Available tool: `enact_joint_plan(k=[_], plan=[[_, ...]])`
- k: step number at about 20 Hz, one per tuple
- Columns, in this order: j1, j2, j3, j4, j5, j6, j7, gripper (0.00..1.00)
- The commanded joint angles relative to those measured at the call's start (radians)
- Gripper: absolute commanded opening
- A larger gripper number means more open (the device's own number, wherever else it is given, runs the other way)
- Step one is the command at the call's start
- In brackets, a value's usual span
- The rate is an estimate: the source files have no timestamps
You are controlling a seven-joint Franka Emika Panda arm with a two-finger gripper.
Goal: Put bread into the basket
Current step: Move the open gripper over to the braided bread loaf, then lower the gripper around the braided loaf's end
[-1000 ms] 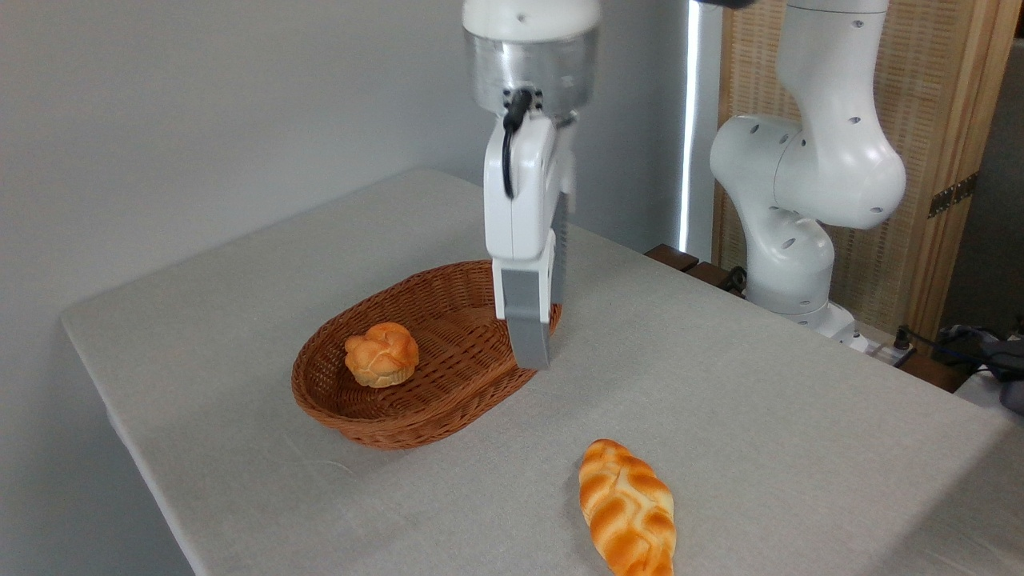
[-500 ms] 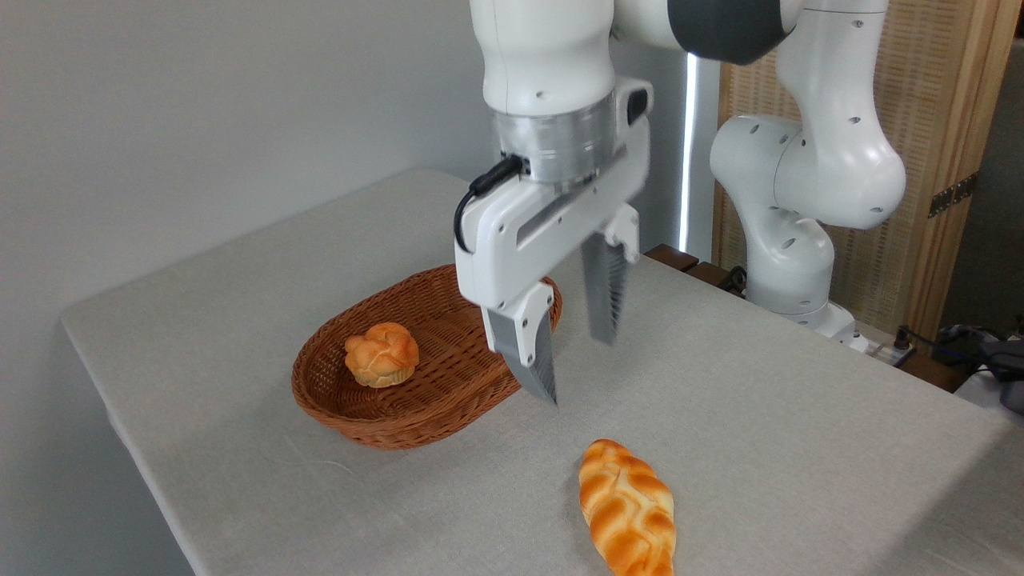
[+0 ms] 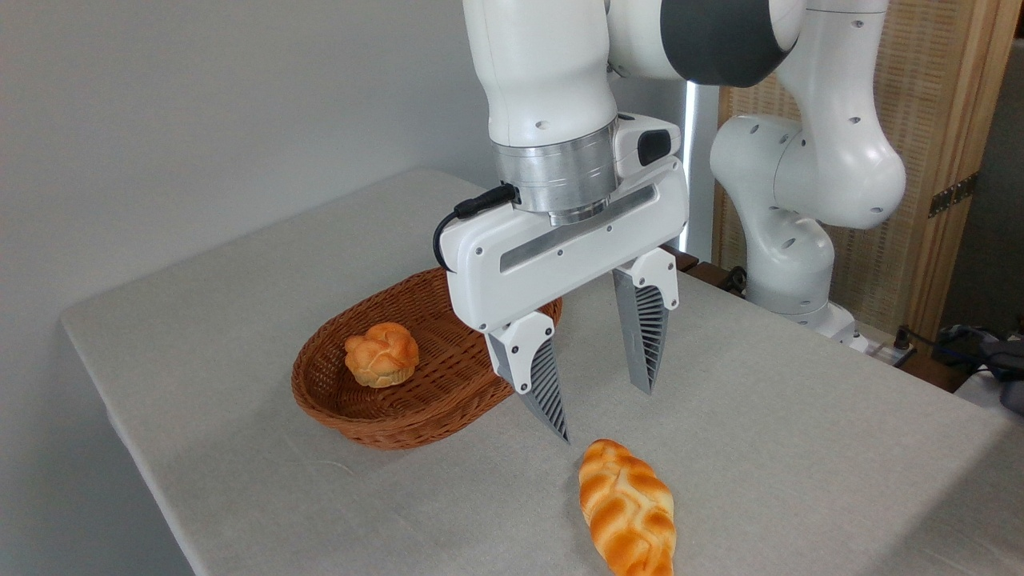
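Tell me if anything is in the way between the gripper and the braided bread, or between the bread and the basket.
Nothing visible blocks either path. The open gripper hangs just above the bread, bare table between them. The small bun sits in the basket toward its left end, leaving room.

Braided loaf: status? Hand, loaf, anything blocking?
Hand open, empty, above the table just behind the loaf. Braided loaf on the table, not gripped. Basket holds only a small bun. Path clear.
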Motion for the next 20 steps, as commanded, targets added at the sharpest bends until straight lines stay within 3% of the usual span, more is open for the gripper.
enact_joint_plan(k=[1,10,20], plan=[[-0.005,-0.015,0.016,-0.048,0.054,0.021,0.089,1.0],[-0.005,-0.006,0.016,-0.107,0.07,0.029,0.089,1.0],[-0.005,-0.003,0.018,-0.184,0.071,0.137,0.089,1.0]])
